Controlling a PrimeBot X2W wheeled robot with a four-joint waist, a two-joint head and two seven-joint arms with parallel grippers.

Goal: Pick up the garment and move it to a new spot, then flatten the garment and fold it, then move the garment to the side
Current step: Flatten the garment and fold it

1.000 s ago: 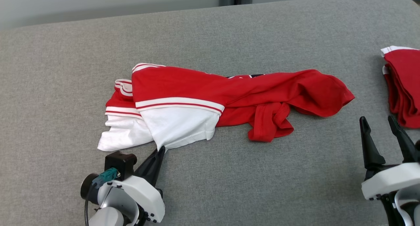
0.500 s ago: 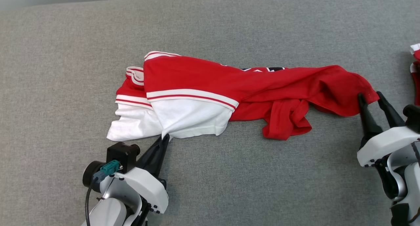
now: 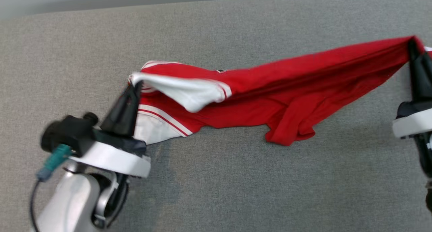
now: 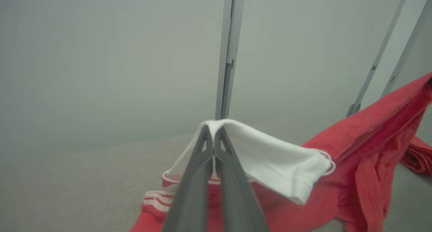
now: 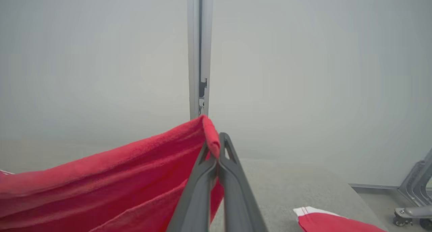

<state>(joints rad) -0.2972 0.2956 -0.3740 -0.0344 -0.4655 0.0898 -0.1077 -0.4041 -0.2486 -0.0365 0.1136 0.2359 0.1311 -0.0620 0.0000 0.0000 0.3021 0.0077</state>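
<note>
Both shirt ends lifted since half a second ago. Left gripper [image 3: 136,85] pinches the white hem, right gripper [image 3: 412,45] pinches the red end. The shirt [image 3: 270,97] hangs stretched between them, its middle resting on the table [image 3: 236,191].

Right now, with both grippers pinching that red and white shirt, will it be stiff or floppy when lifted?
Probably very floppy: the garment sags between the left gripper and right gripper, its middle drooping toward the grey table. Likely light, since thin fingertip pinches carry it. The white sleeve may flap loose as it moves.
</note>
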